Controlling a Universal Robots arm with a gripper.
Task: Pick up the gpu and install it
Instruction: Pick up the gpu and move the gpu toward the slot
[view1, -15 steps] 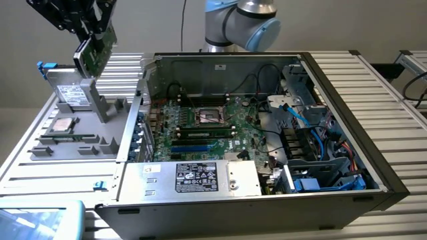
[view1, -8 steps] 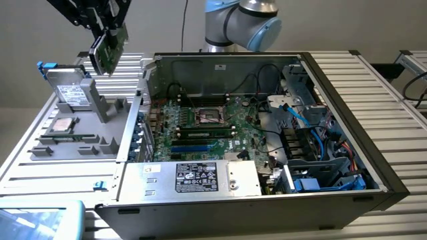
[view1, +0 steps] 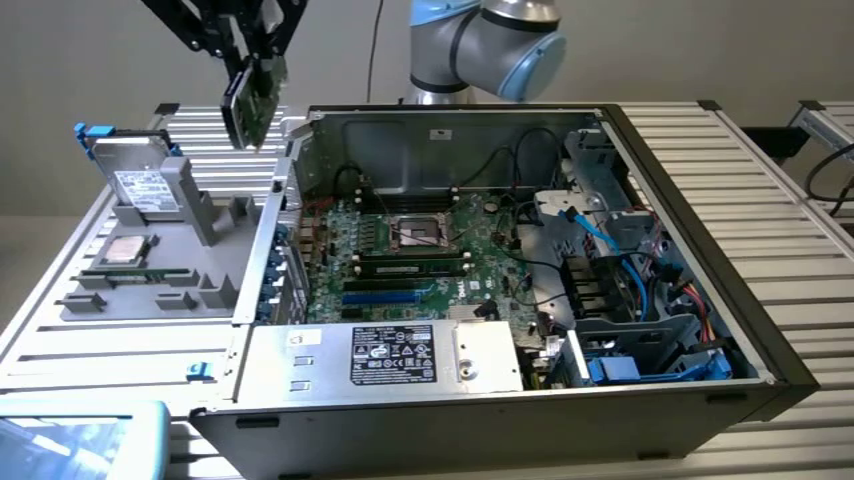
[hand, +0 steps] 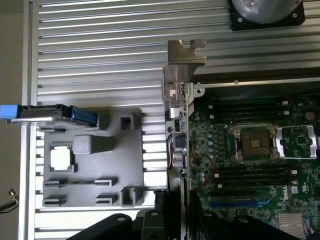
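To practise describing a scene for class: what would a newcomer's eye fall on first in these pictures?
First, the thin green circuit-board gpu, gripped by the black gripper above the open black computer case, at its wall on the exterior view's left. Then the green motherboard lying bare inside that case.

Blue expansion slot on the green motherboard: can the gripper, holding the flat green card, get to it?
Probably yes. The black case is open, nothing covers the blue slot, and the cables lie toward the exterior view's right. The gripper holds the green card above the case's edge.
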